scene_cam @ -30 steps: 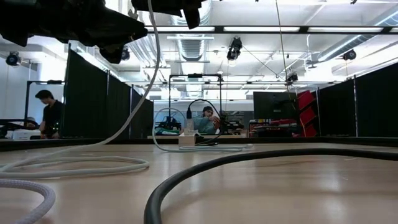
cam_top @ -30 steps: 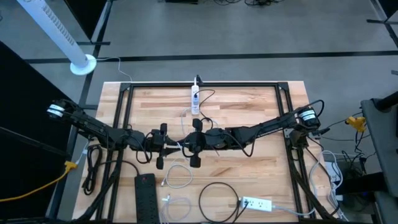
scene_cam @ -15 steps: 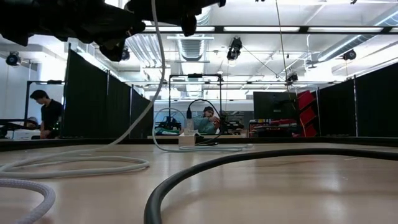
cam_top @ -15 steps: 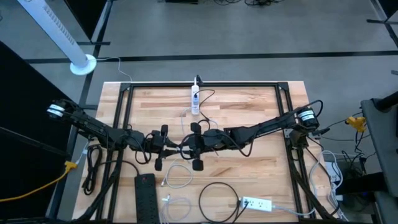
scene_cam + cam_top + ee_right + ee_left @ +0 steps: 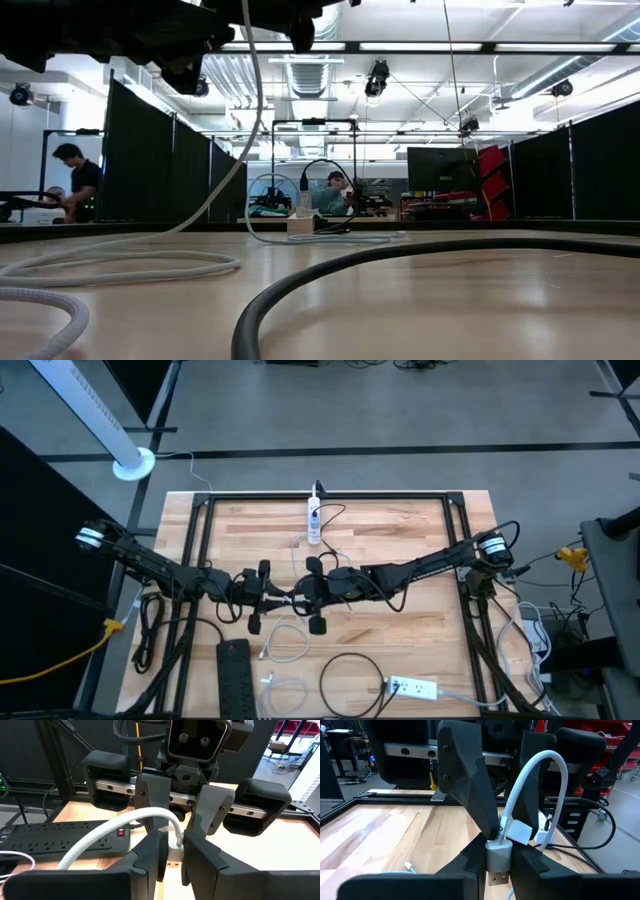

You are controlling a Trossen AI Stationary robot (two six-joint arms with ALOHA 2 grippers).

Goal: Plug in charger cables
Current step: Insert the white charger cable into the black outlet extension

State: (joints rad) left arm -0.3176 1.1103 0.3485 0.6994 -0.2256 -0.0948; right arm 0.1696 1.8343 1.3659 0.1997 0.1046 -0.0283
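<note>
Cables are mostly unplugged as far as I can see: one black cord already sits in the far white strip and a black plug in the near white strip, while the black strip (image 5: 236,675) looks untouched, and loose coils lie in front of me, a white loop (image 5: 287,643), a small white cable (image 5: 285,690) and a black loop (image 5: 352,680). So I judge the job early, with several plugs left.

Going left to right: my left gripper (image 5: 262,596) hangs over mid-table, its fingers (image 5: 470,865) pinched on the silver plug (image 5: 498,862) of the braided white cable (image 5: 540,785). Facing it, just beside, my right gripper (image 5: 314,594) has its fingers (image 5: 150,852) closed on the same plug end (image 5: 176,851) from the other side. Both claws are nearly closed, with only the plug between them. The cable arches up from the plug and trails down to the table (image 5: 400,530), as the low view shows (image 5: 235,150).

Against half a second ago I see almost no change; a second ago the right gripper sat a touch farther from me.
</note>
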